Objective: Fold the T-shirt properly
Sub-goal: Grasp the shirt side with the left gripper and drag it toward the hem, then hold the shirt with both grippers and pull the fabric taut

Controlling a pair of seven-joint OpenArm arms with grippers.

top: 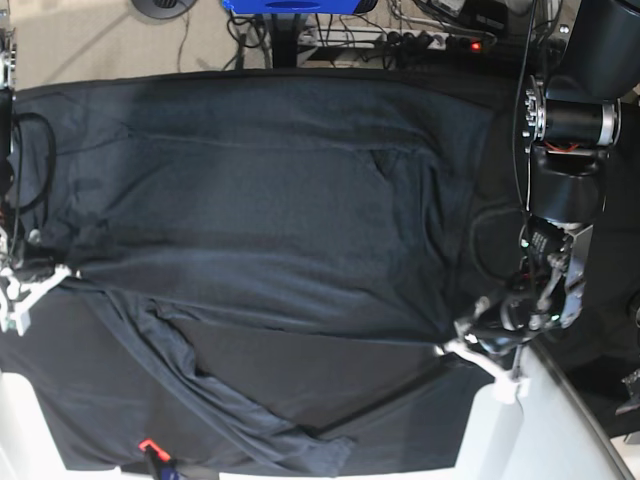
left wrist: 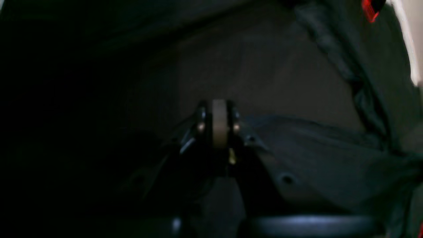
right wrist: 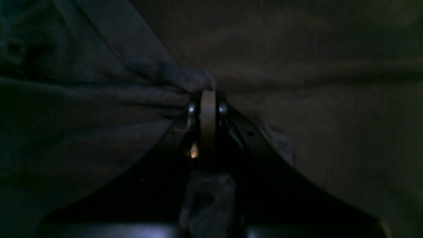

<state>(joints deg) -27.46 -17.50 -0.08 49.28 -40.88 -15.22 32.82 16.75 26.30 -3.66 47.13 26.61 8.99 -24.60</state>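
Observation:
The dark grey T-shirt [top: 270, 220] lies spread wide over the black tablecloth [top: 60, 400], pulled taut between my two grippers. At the base view's right, my left gripper [top: 462, 342] is shut on the shirt's lower corner; in the left wrist view its pads [left wrist: 219, 114] are pressed together, with cloth [left wrist: 314, 148] running off to the right. On the base view's left edge, my right gripper [top: 62, 270] is shut on the opposite corner; the right wrist view shows fabric [right wrist: 82, 99] bunched at its closed tips [right wrist: 208, 99]. A loose, wrinkled part of the shirt [top: 230, 415] trails toward the near edge.
White table surfaces show at the near left [top: 20, 430] and near right [top: 500, 430]. A small red object [top: 148, 446] sits at the near edge. Cables and a power strip [top: 430, 40] lie on the floor behind the table, beside a blue object [top: 290, 5].

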